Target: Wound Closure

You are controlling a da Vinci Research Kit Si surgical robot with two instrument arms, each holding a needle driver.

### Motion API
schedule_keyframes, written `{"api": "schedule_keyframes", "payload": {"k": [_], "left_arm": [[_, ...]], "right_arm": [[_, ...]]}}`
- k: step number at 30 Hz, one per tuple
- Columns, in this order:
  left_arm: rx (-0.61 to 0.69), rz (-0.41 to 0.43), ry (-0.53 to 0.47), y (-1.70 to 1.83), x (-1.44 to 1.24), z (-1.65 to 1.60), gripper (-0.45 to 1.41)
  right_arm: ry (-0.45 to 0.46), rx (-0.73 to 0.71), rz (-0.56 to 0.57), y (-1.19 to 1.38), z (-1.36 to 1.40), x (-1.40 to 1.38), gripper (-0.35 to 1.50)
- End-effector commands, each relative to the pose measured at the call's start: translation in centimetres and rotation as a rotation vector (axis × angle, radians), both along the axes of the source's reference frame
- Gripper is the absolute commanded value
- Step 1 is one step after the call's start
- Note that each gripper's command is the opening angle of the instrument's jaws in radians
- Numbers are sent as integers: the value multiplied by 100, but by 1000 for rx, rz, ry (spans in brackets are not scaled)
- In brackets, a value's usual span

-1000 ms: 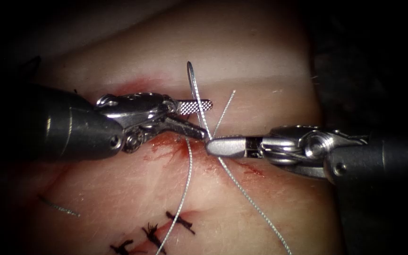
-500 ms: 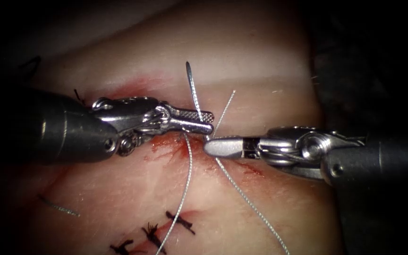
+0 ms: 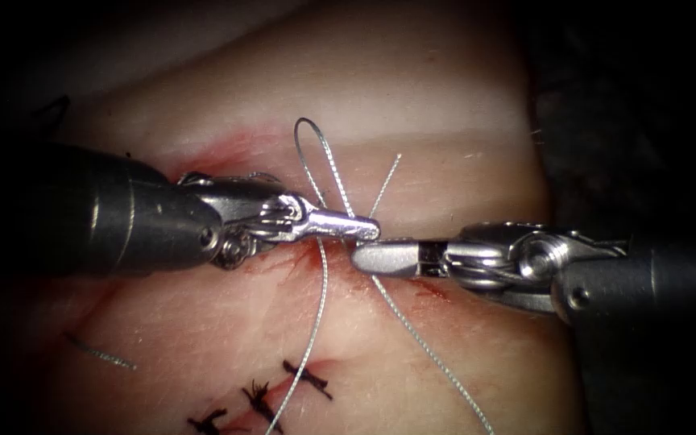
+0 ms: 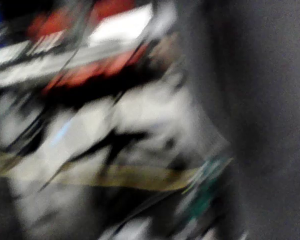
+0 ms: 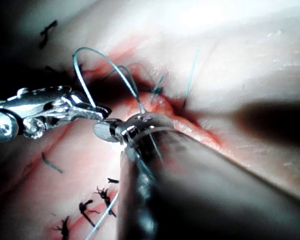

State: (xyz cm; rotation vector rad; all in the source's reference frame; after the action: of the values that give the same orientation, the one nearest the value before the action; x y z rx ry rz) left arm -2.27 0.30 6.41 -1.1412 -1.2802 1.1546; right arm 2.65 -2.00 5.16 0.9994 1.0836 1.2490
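The thread (image 3: 301,137) stands clear of the tissue (image 3: 412,105) as a thin arch, looped over the left tool (image 3: 364,229), whose jaws are clamped together. From there the curve rises above the tool, bends over at its top and comes down again toward the cut. There it runs down to the tissue just beside the tip of the right tool (image 3: 360,256).

The right wrist view shows the same arch of thread springing from the left tool (image 5: 102,112) and dropping to the wound edge at the right tool (image 5: 101,131).

The two tool tips sit nearly nose to nose over the cut, the left one slightly higher. The right tool's jaws are together; whether anything lies between them cannot be told.

Two strands lead away from the tool tips toward the near edge of the tissue, one (image 3: 320,306) passing between the dark stitches (image 3: 308,379), the other (image 3: 428,346) slanting off to the right. A short free end (image 3: 384,185) pokes up beside the arch. Red fluid (image 3: 283,258) stains the cut under the left tool. A cut end (image 3: 98,354) of thread lies well apart, near the tissue's left edge.
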Motion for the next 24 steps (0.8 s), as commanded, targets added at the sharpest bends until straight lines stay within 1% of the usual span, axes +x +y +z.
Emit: {"api": "schedule_keyframes", "payload": {"k": [1,2,5,6,7,9,11,12,13,14,15,17,19,20,22,23,24], "left_arm": [[64,0,-6,1,-1,3,-45],[64,0,-6,1,-1,3,-45],[100,14,-20,3,4,5,-45],[106,17,-31,3,7,6,-45],[124,21,-39,4,9,7,-45],[159,49,-61,4,16,8,-45],[189,81,-81,3,24,8,-45],[191,115,-94,3,30,6,-45],[237,151,-107,4,37,2,-45],[237,151,-107,4,37,2,-45],[240,195,-129,3,43,-1,-45],[247,246,-149,5,52,-7,-45],[259,323,-181,9,64,-18,-45],[271,352,-192,11,69,-23,-45],[255,406,-224,13,82,-36,-45],[245,438,-241,15,88,-45,-45],[245,438,-241,15,88,-45,-45]], "right_arm": [[2,0,-1,-2,2,8,9],[2,0,-1,-2,2,8,9],[6,-76,-18,-5,0,6,100],[7,-93,-23,-6,-1,4,116],[11,-122,-29,-7,-2,1,123],[22,-126,-30,-7,-4,-5,132],[30,-128,-31,-5,-8,-12,132],[31,-126,-31,-4,-10,-15,132],[32,-119,-29,1,-14,-21,132],[32,-119,-29,1,-14,-21,132],[32,-117,-26,4,-15,-22,130],[26,-114,-14,9,-15,-22,125],[16,-119,3,14,-13,-19,118],[3,-121,26,17,-11,-16,108],[-34,-128,90,23,-7,-7,81],[-83,-125,177,31,2,6,22],[-83,-125,177,31,2,6,22]]}}
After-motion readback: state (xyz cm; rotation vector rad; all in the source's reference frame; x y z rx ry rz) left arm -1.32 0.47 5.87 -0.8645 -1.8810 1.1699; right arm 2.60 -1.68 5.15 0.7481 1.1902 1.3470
